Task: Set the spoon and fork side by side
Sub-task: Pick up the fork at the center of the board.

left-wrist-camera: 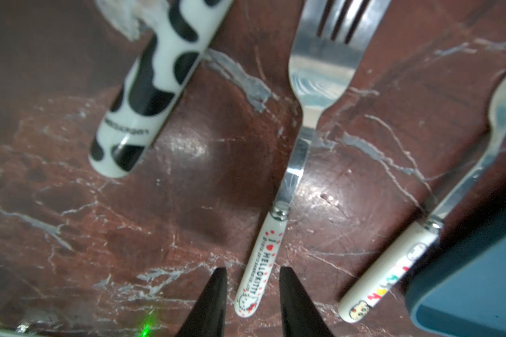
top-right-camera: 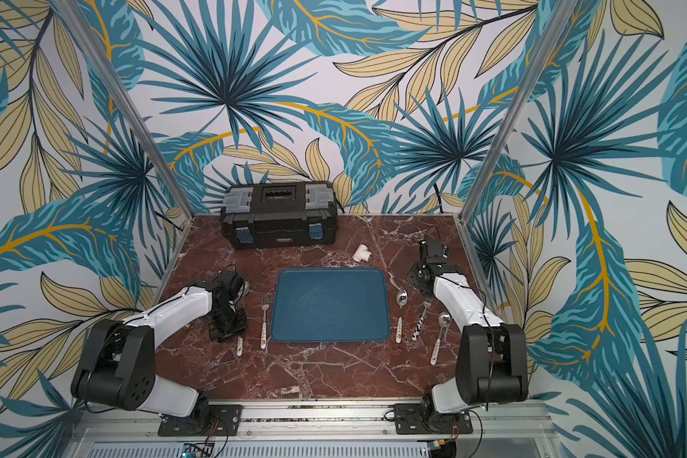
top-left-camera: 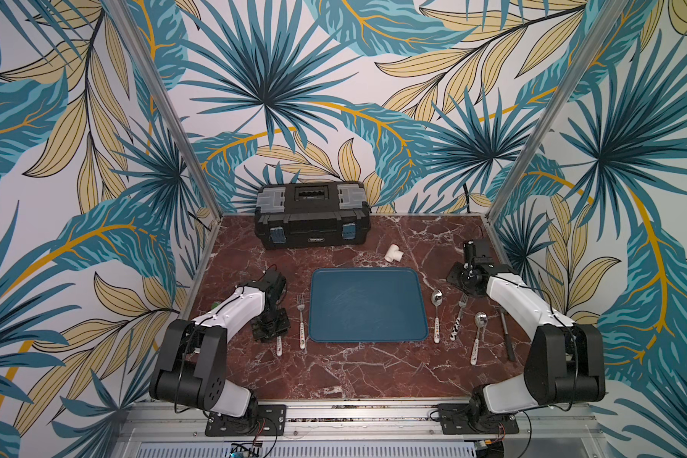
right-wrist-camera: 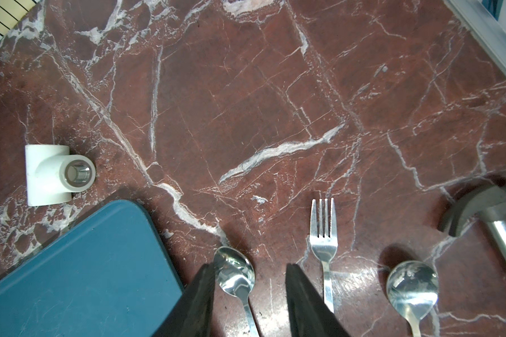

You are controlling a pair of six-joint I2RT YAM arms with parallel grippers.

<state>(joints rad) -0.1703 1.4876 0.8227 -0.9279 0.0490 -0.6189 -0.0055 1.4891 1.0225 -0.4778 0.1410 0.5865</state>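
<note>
A fork with a white Hello Kitty handle (left-wrist-camera: 319, 73) lies on the marble left of the blue tray (top-left-camera: 367, 305). My left gripper (left-wrist-camera: 253, 272) is low over it and open, its fingertips straddling the handle end with a gap on each side. A cow-patterned handle (left-wrist-camera: 146, 96) lies next to it, its head hidden. Another white-handled fork (top-left-camera: 301, 317) lies along the tray's edge. Right of the tray lie a spoon (right-wrist-camera: 235, 277), a fork (right-wrist-camera: 323, 242) and a second spoon (right-wrist-camera: 412, 286). My right gripper (right-wrist-camera: 250, 267) hangs open above the first spoon's bowl, holding nothing.
A black toolbox (top-left-camera: 312, 216) stands at the back of the table. A white pipe tee (right-wrist-camera: 53, 175) lies behind the tray's right corner. A hammer (right-wrist-camera: 479, 207) lies at the far right, beside the outer spoon. Metal frame posts rise at both back corners.
</note>
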